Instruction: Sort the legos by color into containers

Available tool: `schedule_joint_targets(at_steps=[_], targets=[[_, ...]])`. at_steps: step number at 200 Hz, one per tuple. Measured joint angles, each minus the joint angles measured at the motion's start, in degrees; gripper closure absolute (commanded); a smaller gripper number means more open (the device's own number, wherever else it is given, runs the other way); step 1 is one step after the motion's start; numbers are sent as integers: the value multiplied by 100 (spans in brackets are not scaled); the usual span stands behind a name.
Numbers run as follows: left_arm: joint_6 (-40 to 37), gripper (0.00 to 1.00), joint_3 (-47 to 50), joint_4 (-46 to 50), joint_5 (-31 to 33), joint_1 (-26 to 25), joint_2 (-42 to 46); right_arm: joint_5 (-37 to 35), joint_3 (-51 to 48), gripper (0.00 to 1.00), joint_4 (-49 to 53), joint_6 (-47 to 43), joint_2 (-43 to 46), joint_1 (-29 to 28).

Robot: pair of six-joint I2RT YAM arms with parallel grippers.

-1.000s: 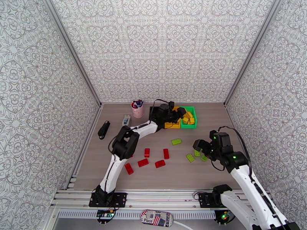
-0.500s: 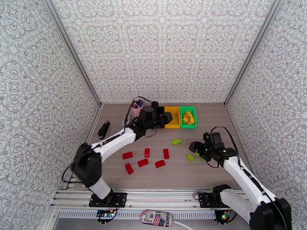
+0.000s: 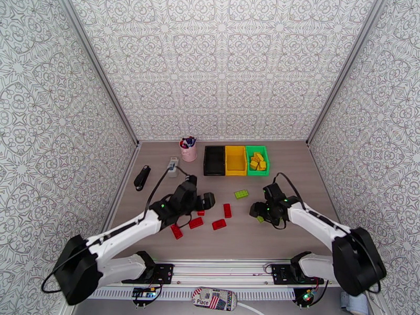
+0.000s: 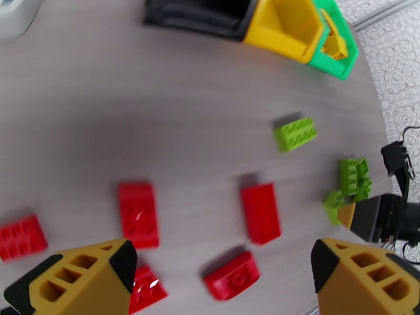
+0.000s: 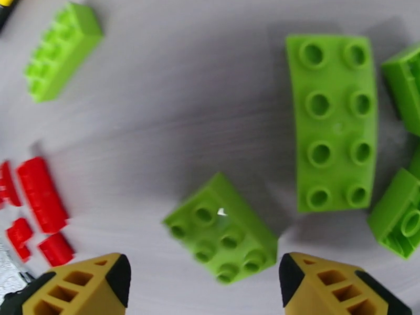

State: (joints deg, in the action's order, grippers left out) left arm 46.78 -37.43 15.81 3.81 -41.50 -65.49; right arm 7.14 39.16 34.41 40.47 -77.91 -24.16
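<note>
Our left gripper (image 4: 223,258) and right gripper (image 5: 205,269) hover released, empty.
Red studded plastic bricks (image 4: 260,212) lie under the left one at lower centre, a light-green studded brick (image 5: 221,235) just short of the right one; three open plastic bins (image 3: 235,159), black, yellow, green, sit upper centre.

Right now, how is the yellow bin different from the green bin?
The yellow bin looks empty, while the green bin holds a pile of yellow bricks. The yellow bin sits in the middle, next to the black bin; the green bin is at the right end. Both are open boxes of the same shape and size.
</note>
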Motion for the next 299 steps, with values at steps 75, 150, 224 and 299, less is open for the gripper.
schedule_joint_targets(at_steps=[75, 150, 224, 299], targets=[[339, 7, 407, 24, 208, 2, 229, -501, 503, 25, 52, -243, -678, -195], [426, 7, 507, -234, 201, 2, 107, -647, 828, 34, 105, -232, -1012, -927], [424, 6, 542, -260, 184, 13, 107, -861, 1226, 52, 210, -74, -1491, -1132], [372, 1, 542, -323, 85, 125, 107, -946, 1604, 67, 380, -39, -1596, -1113]])
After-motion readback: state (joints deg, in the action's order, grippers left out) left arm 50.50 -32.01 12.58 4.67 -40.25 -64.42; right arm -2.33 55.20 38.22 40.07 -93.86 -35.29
